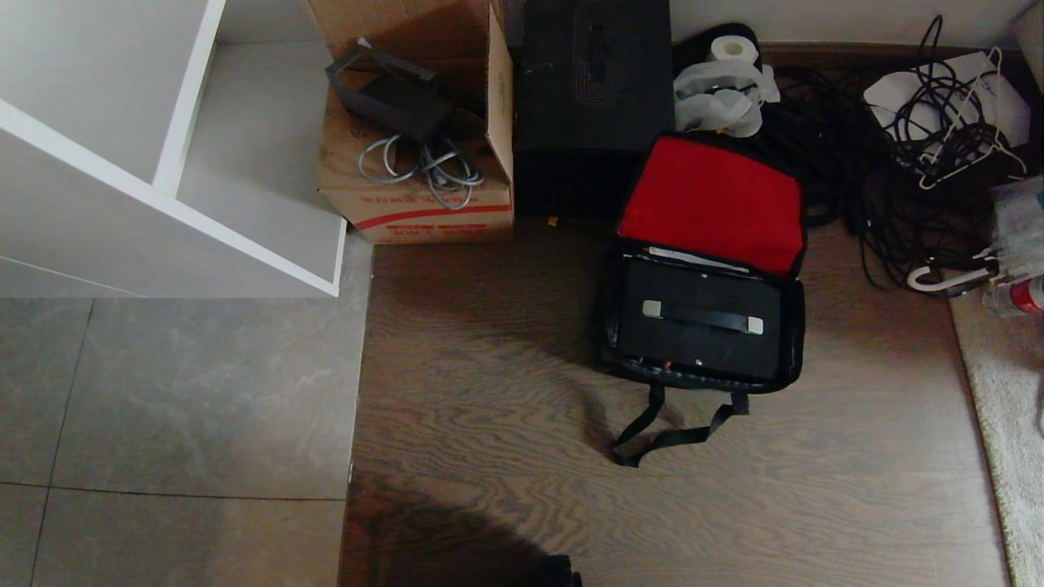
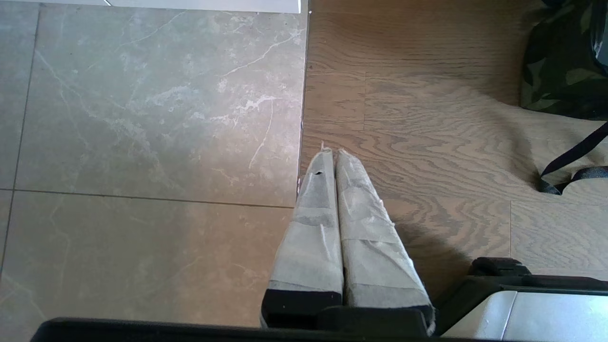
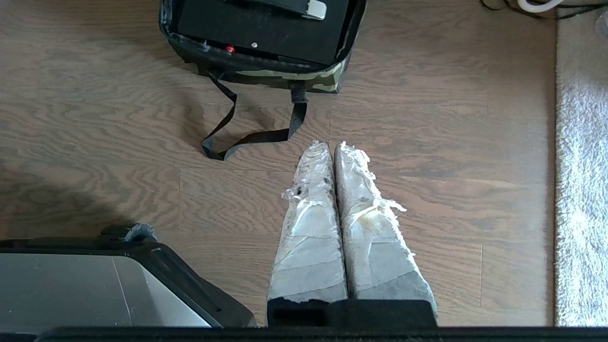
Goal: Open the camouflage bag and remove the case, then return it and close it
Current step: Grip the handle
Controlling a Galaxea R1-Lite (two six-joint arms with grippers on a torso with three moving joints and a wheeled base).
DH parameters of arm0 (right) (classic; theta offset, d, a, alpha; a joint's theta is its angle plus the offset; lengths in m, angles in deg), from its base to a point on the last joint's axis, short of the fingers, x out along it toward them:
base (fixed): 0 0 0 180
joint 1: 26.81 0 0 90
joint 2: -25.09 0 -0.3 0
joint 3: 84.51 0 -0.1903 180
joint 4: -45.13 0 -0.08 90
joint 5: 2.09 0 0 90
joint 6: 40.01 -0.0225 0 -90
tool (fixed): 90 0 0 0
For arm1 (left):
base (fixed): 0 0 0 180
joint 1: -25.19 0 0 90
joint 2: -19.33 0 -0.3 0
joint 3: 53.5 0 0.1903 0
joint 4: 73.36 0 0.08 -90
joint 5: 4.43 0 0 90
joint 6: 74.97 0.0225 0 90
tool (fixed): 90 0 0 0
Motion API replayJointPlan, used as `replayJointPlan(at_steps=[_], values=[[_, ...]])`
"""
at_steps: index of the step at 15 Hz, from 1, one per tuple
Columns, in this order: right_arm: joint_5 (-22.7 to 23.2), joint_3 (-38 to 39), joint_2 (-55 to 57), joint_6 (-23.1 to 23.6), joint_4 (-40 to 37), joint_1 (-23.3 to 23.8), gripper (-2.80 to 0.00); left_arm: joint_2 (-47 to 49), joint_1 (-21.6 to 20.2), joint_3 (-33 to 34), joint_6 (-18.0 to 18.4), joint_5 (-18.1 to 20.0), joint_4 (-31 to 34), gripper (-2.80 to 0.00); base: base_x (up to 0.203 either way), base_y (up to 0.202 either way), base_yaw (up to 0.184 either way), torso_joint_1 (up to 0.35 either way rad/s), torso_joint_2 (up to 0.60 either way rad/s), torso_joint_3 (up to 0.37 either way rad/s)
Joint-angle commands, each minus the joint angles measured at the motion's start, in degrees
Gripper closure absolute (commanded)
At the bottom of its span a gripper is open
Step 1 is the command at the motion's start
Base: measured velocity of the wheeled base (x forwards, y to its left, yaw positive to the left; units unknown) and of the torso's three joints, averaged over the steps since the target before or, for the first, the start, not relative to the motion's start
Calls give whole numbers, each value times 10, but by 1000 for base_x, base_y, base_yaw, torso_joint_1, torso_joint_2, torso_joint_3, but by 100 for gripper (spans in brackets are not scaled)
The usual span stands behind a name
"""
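The camouflage bag (image 1: 794, 326) stands open on the wood floor, its red-lined lid (image 1: 710, 200) flipped up and back. Inside sits the case (image 1: 701, 350), black, with its silver-ended handle (image 1: 703, 317) on top. The bag's black strap (image 1: 669, 428) trails on the floor in front. In the right wrist view the bag's camouflage wall (image 3: 285, 76) and the case (image 3: 266, 28) lie ahead of my right gripper (image 3: 332, 147), which is shut and empty, well short of the strap. My left gripper (image 2: 331, 152) is shut and empty over the tile-wood seam, with the bag (image 2: 555, 71) off to one side.
Behind the bag stand a tall black box (image 1: 595, 90) and a brown cardboard box (image 1: 416, 163) with cables. A white shelf unit (image 1: 163, 163) fills the far left. Tangled black cables (image 1: 897, 163) lie at the right, and a pale rug (image 1: 1011, 424) borders the right edge.
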Motion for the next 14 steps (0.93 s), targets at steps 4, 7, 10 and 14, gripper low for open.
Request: replayJointPlan(at_steps=[4,7,10,14], values=[[0,-3,1,7,-7,0,0,1,0,0,1,0,0,0,0,0,0,0,0,0],[-4,-15,1,-11,-8,0,0,1,0,0,1,0,0,0,0,0,0,0,0,0],[-1,-167,65,-14,-105,0,0,1,0,0,1,0,0,0,0,0,0,0,0,0],[38,-365,312,-70,-264,-4,0,1,0,-1,1,0,0,0,0,0,0,0,0,0]])
